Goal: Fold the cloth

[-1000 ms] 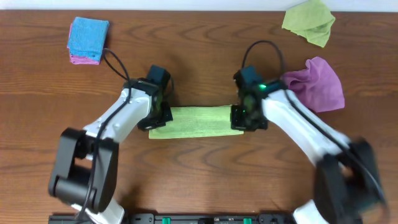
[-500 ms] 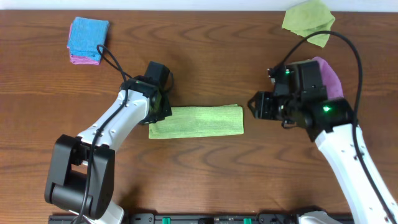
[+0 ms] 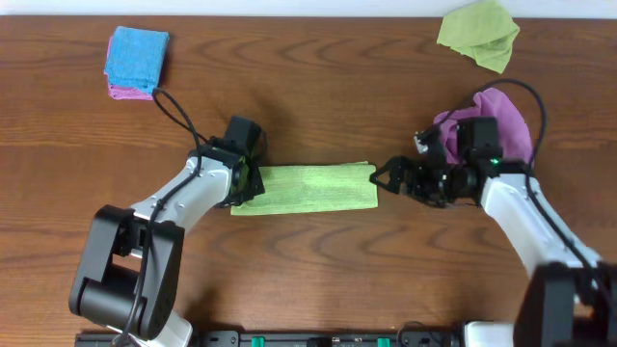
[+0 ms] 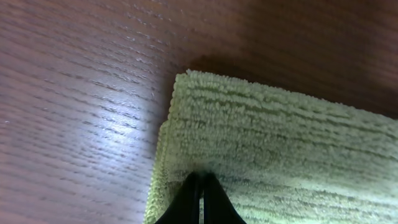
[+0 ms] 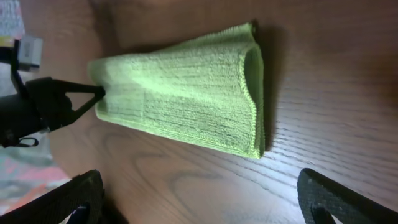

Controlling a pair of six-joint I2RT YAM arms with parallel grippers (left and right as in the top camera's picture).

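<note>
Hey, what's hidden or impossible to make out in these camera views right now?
Left wrist: whether the shut left gripper pinches a layer of the green cloth; its own fingertips cover the contact.
Overhead: the purple cloth is partly behind the right arm.
Right wrist: the right gripper has its fingers cut off by the bottom edge.

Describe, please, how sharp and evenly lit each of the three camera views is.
Overhead: sharp and evenly lit, only soft shadows around the folded green microfibre cloth. Left wrist: a pale glare patch on the brown wooden table, top right corner dark, left gripper blurred near the lens. Right wrist: cloth fairly sharp, right gripper a pair of dark blurs at the bottom corners.
</note>
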